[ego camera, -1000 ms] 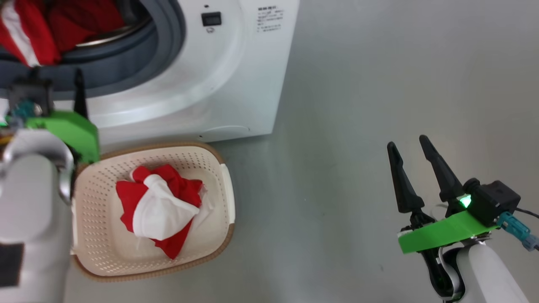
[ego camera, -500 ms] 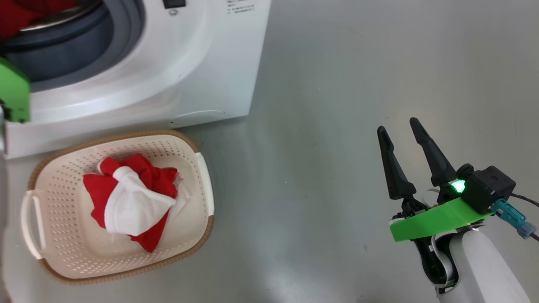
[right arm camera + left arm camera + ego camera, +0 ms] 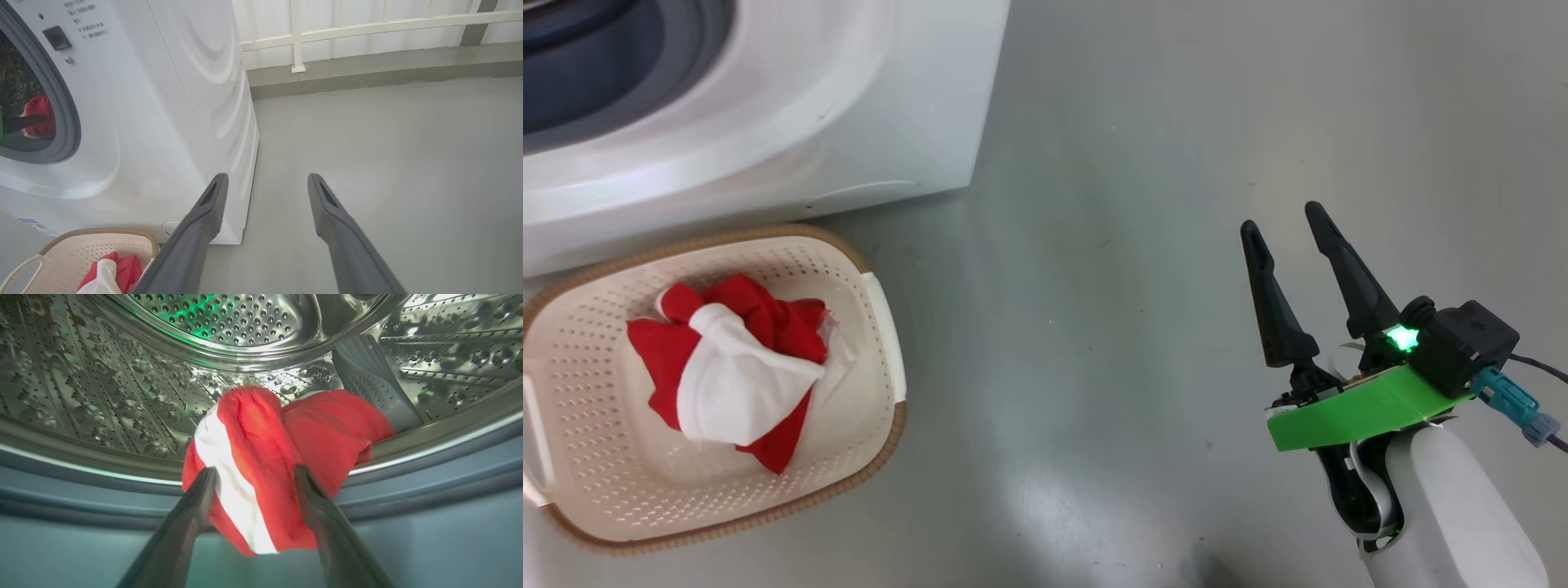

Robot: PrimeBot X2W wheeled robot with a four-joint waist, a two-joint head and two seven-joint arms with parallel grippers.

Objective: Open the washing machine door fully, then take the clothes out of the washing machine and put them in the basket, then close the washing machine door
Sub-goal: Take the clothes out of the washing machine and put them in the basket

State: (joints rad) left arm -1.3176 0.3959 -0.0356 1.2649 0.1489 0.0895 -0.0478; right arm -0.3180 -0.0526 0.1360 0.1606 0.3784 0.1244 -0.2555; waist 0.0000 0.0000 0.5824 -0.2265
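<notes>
Grey floor (image 3: 1094, 367) stretches under the right gripper (image 3: 1281, 218), its jaws apart and empty, well away from the work. To its left the basket (image 3: 768, 234) holds one red-and-white bundle (image 3: 727, 376), just before the washing machine (image 3: 849, 122). Deeper in, the left gripper (image 3: 255, 470) straddles a second red garment (image 3: 310, 433) hanging over the drum (image 3: 102, 396) lip, fingers wide, not yet pinching. Best to push slightly further, close on the thick fold, then lift clear of the rubber ring (image 3: 408, 486) before drawing out.
</notes>
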